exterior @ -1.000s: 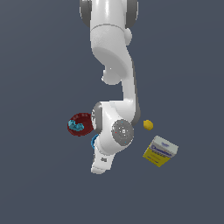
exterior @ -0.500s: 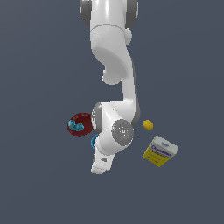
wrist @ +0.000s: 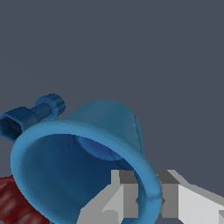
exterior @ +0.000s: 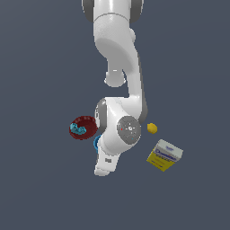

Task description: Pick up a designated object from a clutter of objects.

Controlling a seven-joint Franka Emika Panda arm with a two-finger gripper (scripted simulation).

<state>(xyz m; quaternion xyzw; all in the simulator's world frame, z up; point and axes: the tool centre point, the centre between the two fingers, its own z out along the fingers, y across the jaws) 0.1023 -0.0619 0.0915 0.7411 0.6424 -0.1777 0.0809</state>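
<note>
Between the gripper's [wrist: 146, 199] fingers, seemingly pinched, sits the blue cup's [wrist: 83, 170] rim.

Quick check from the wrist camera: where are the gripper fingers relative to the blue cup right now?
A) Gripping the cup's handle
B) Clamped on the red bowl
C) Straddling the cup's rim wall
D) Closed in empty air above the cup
C: in the wrist view the gripper has one finger inside and one outside the blue cup's rim.
</note>
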